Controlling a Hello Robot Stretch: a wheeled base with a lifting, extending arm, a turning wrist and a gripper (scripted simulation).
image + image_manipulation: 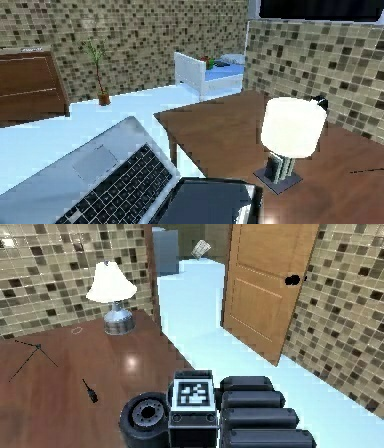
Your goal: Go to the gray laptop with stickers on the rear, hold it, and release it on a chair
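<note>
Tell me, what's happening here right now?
The Stretch is at a brown table with a lamp. An open gray laptop looms in the forward view's lower left. The arm shows at the arm side view's bottom, beside the table; I can't tell whether the jaws hold anything.

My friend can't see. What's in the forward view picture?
A gray open laptop with a dark keyboard shows close up at the bottom. Behind it stands a brown wooden table bearing a white-shaded lamp, and a thin potted plant stands by the mosaic-tiled wall.
</note>
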